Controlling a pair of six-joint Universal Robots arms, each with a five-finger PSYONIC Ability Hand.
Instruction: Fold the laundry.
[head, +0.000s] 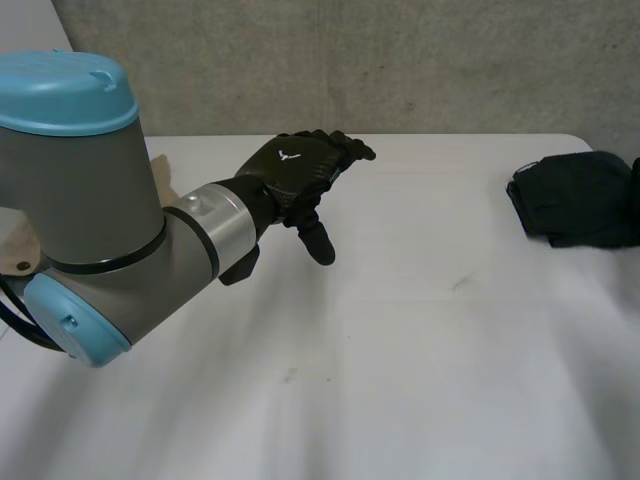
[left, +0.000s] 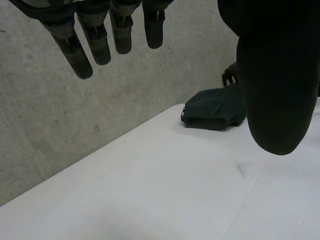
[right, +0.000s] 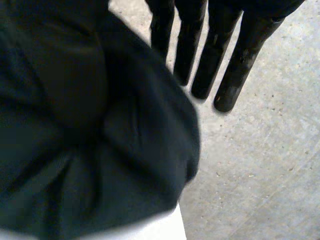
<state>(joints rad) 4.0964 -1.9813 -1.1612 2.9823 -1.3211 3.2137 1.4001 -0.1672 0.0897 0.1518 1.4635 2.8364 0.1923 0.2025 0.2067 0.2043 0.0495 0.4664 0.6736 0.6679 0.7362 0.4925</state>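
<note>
Seemingly, the dark garment's folding was close to done: it lay as a compact, roughly squared bundle at the far right of the white table (head: 400, 360), its layers stacked and a rounded fold edge turned toward the table's middle. It was not the one piece of laundry seen on the table, as a beige cloth lay at the left, partly hidden behind the left arm, but for the bundle itself little was left beyond a last press or tidying. The right hand (right: 246, 52) was over the bundle, its fingers straight and slightly spread, reaching out past the cloth's edge and clasping nothing; whether its palm touched the cloth could not be told. The left hand (head: 295, 172) hovered above the table's far middle, well apart from the garment, with fingers loose, parted from the thumb and empty. The cloth looked soft, matte and fairly thick, very dark, with gentle creases and puffy rounded edges rather than sharp ones. The table's top was smooth, flat and pale with a few faint scuffs, and behind it stood a rough grey concrete wall (head: 420, 60).
</note>
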